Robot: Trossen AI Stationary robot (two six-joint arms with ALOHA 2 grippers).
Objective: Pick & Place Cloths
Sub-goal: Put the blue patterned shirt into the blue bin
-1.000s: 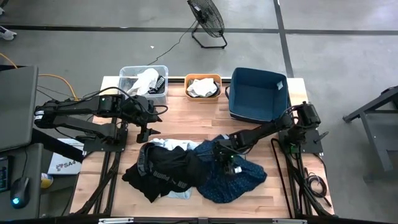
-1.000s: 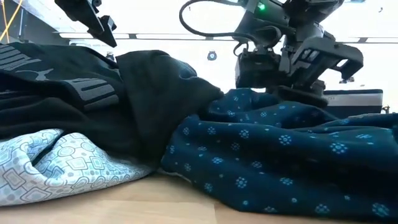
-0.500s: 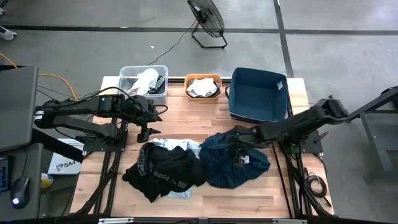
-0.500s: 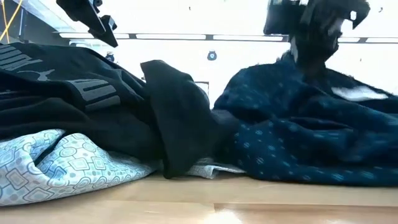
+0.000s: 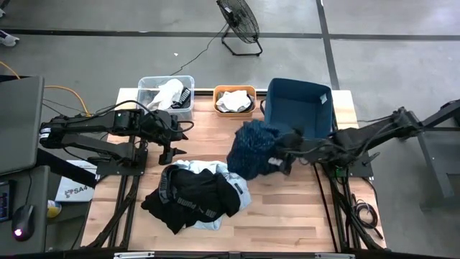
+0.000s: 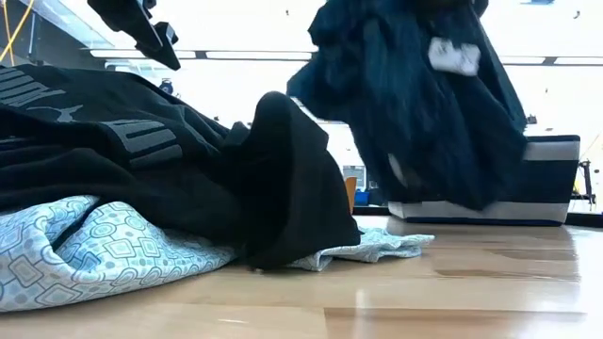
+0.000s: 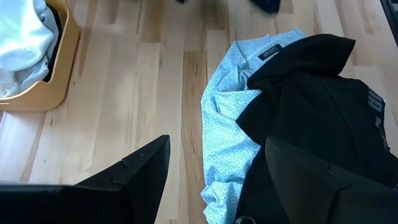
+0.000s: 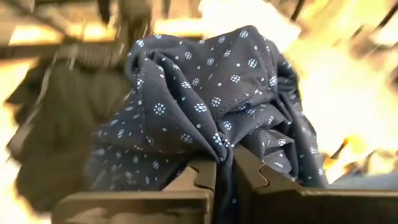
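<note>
Wooden tabletop (image 5: 287,208) seen from above, with three bins lined along its far edge: a clear plastic bin (image 5: 166,93) holding white and dark fabric, a small orange plastic bin (image 5: 234,100) holding a white cloth (image 5: 233,101), and a large dark blue plastic bin (image 5: 298,108) at the far right corner.

The right gripper (image 5: 282,156) reaches in from the right side, its fingers (image 8: 205,176) pressed together on a fold of the navy cloth with small pale dots (image 5: 251,147). That cloth hangs lifted off the table, bunched in the air just in front of the orange and dark blue bins; in the low view it dangles clear of the wood, with open tabletop beneath it.

Near the front edge, left of centre, a black garment with white lettering (image 5: 190,200) lies crumpled on top of a light blue patterned cloth (image 5: 233,185), whose edges poke out at the right and front. Bare wood stretches to the right of this pile.

The left gripper (image 5: 171,151) hovers above the table between the clear bin and the pile, its fingers (image 7: 134,177) spread apart and holding nothing.
</note>
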